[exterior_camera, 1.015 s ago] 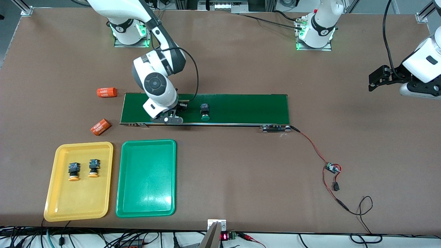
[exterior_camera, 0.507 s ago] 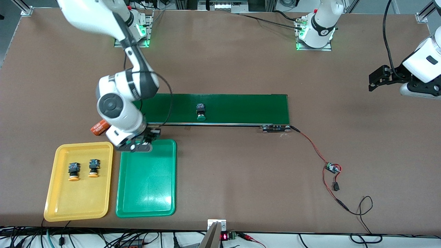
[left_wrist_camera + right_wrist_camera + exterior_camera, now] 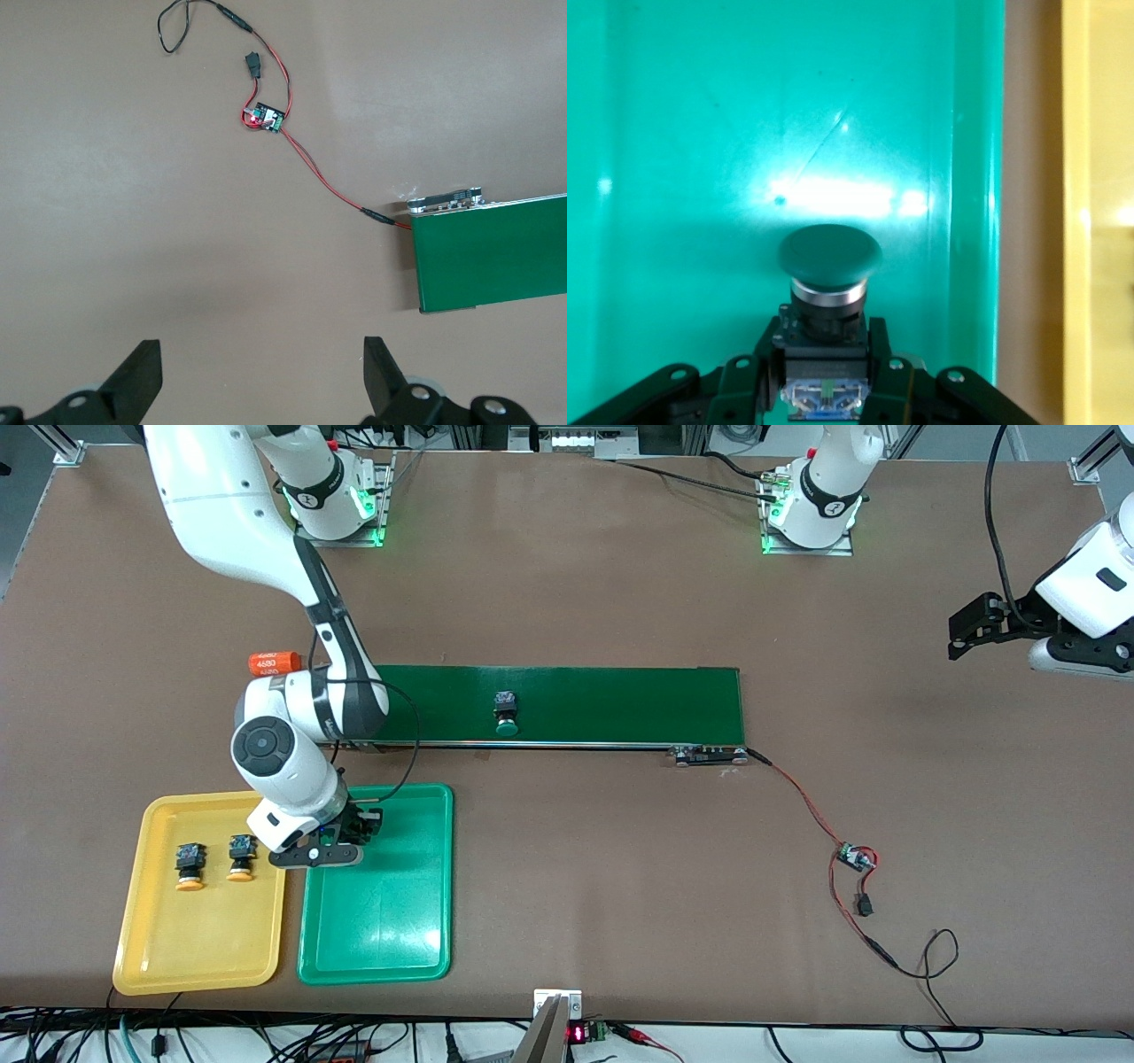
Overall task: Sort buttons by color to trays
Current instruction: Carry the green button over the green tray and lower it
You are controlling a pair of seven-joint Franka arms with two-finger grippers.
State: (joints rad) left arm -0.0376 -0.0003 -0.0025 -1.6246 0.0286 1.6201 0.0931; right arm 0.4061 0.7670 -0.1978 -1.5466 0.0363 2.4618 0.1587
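My right gripper [image 3: 359, 828] hangs over the green tray [image 3: 381, 930], near the tray end closest to the belt, shut on a green-capped button [image 3: 830, 255] by its black-and-blue body. In the right wrist view the gripper [image 3: 827, 363] clamps the body from both sides, and the green tray [image 3: 700, 133] fills the background. A second green button [image 3: 505, 715] rides on the belt. Two yellow-orange buttons [image 3: 189, 865] [image 3: 240, 856] lie in the yellow tray [image 3: 204, 948]. My left gripper [image 3: 970, 627] waits open over bare table at the left arm's end, its fingers [image 3: 142, 376] wide apart.
The dark-green conveyor belt [image 3: 620, 704] lies across the middle of the table. An orange cylinder [image 3: 274, 662] rests beside the belt at the right arm's end. A red-and-black wire with a small circuit board [image 3: 855, 857] trails from the belt's other end.
My right arm has swung from the belt to over the green tray with the green button in its grip. The button on the belt has drifted toward the right arm's end. The left arm is still.
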